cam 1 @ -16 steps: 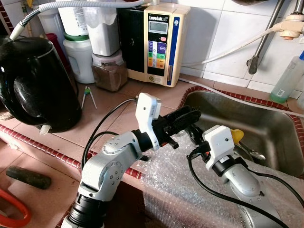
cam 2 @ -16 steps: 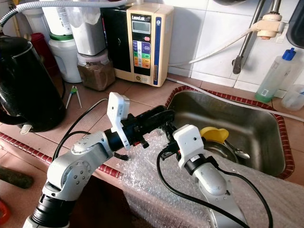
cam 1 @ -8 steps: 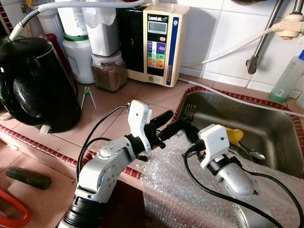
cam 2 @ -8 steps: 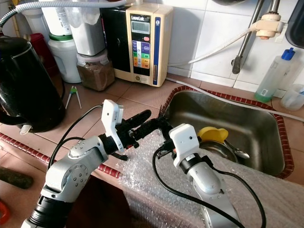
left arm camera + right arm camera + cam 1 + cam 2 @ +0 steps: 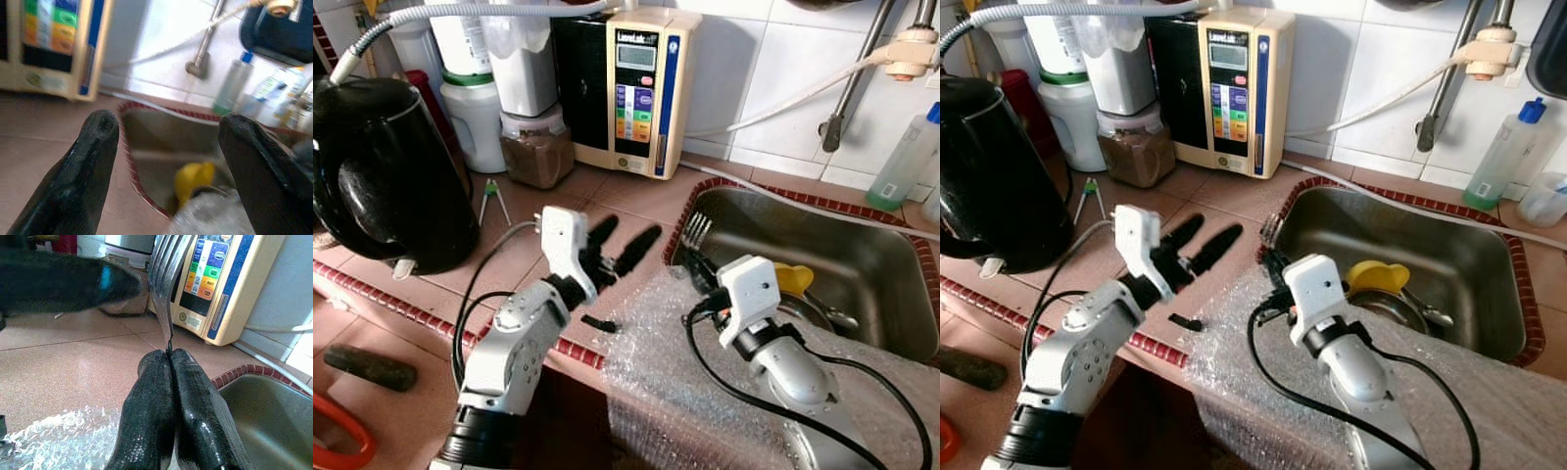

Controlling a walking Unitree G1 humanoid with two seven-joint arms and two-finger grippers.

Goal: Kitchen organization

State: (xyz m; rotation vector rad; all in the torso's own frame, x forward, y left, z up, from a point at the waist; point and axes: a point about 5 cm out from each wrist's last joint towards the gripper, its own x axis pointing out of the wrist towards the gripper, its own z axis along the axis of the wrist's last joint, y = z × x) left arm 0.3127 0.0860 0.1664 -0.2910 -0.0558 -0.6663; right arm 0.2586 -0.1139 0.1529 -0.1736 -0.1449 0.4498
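1. My right gripper (image 5: 168,363) pinched the fork (image 5: 165,269) by its neck, tines up, at the sink's (image 5: 862,259) near-left corner.
2. My left gripper (image 5: 619,247) hung spread wide, empty, beside it.
3. I judged the fork stiff, light, slippery; grip lower on the handle.

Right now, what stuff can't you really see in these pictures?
- Fork handle: hidden between the shut fingers of the right gripper, right wrist view.
- Pan in the sink: partly covered by the right arm and the yellow thing, left eye view.
- Yellow thing: too blurred to name, left wrist view.
- Water machine button labels: too small to read.
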